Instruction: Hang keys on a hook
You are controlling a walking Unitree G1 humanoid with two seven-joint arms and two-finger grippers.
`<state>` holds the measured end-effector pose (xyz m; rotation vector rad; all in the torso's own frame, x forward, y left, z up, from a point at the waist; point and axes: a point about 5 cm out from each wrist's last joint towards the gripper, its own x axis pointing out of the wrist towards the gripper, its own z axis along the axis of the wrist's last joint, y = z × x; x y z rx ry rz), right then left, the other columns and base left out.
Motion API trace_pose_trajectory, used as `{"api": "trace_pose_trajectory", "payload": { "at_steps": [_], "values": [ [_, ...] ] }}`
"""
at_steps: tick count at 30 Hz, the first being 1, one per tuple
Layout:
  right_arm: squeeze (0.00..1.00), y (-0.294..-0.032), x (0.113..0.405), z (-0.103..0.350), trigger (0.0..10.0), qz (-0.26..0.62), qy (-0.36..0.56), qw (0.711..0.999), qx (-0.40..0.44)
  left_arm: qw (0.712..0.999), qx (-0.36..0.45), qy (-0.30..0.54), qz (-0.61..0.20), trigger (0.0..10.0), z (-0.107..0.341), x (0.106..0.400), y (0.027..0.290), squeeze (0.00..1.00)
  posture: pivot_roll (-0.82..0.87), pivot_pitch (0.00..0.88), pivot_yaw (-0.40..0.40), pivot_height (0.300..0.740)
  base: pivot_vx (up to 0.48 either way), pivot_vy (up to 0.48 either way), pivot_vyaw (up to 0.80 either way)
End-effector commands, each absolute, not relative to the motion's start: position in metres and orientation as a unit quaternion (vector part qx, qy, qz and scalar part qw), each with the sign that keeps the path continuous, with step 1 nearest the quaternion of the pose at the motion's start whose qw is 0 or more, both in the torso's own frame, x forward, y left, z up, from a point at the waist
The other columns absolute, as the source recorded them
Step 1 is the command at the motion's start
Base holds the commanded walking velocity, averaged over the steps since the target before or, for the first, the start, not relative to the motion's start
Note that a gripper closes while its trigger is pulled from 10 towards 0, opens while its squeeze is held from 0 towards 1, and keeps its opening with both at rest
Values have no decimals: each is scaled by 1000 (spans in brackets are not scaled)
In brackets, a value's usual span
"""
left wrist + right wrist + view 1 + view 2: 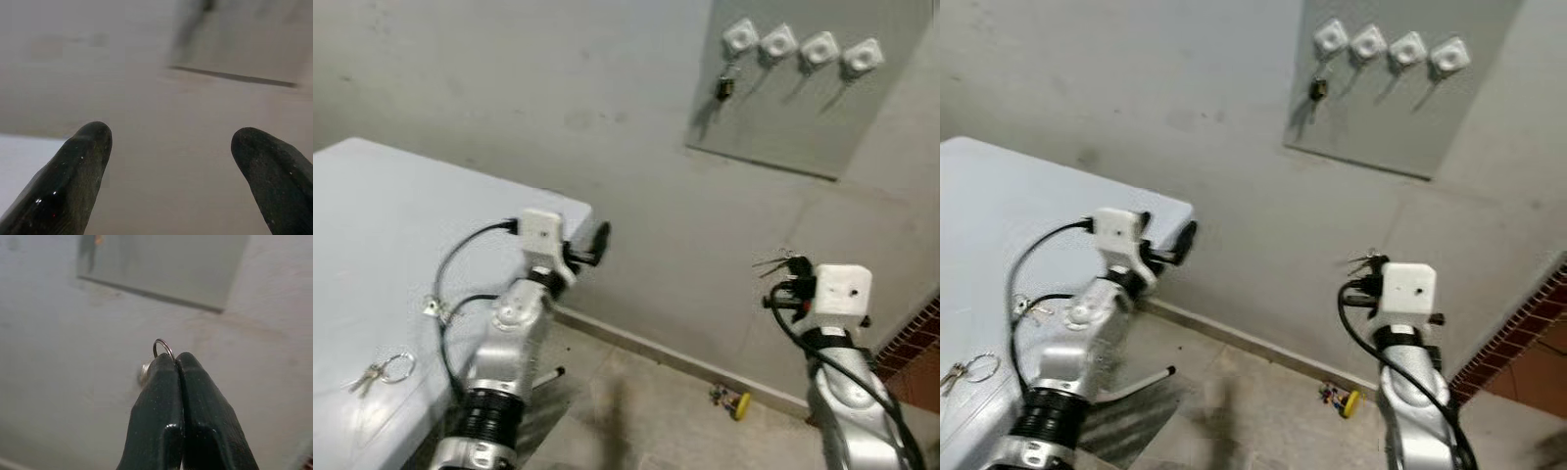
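While the right gripper (175, 357) is clenched on a bunch of keys (781, 262), its two black fingers (159, 406) are pressed flat together, and a thin metal key ring (163, 346) is seen arching just past their tips, with a small silvery part tucked beside them. From the head views this gripper is held up in the air at the right of the scene, near the grey wall (509, 88), with the keys sticking out to its left. Farther up the wall and well apart from the gripper, a grey panel (783, 117) is mounted, and four white hooks (800, 46) are set in a row along its top. One small dark item (725, 88), apparently another key, is hung from the leftmost hook (740, 36). Lower down, a small yellow and red object (735, 400) is seen on the floor at the foot of the wall.

At the left, the left gripper (171, 142) is raised beside the far corner of a white table (382, 215), and its fingers (80, 171) are spread apart with nothing between them. Near the robot, a second bunch of keys on a ring (384, 371) is laid on the table, and a further small metal piece (433, 306) is lying slightly farther away, close to the arm's black cable (450, 259).
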<state>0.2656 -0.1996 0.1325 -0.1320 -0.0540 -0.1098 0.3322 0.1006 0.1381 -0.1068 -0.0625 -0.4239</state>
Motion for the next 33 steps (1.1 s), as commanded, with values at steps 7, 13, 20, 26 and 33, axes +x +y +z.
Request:
{"api": "trace_pose_trajectory", "payload": {
  "at_steps": [7, 13, 20, 26, 33],
  "values": [
    [0, -195, 265, 138, 10000, -49, -44, 997, -52, 975, -56, -28, -214, 10000, 145, 333, 106, 0, -46, 0, -5, 740, 0, 0, -499],
    [0, -190, 261, 129, 10000, -48, -27, 997, -50, 972, -62, -20, -226, 10000, 144, 331, 106, 0, -44, 0, -4, 740, 0, 0, 0],
    [0, -184, 260, 129, 10000, -45, -31, 998, -40, 971, -70, -23, -226, 10000, 146, 330, 109, 0, -44, 0, -3, 740, 176, 0, 0],
    [0, -184, 259, 129, 10000, -48, -34, 998, -34, 971, -67, -23, -227, 10000, 147, 330, 109, 0, -42, 0, -5, 740, 334, 0, 0],
    [0, -187, 257, 129, 10000, -59, -33, 997, -25, 969, -55, -24, -238, 10000, 147, 328, 105, 0, -42, 0, -5, 740, 335, 0, 0]
  ]
}}
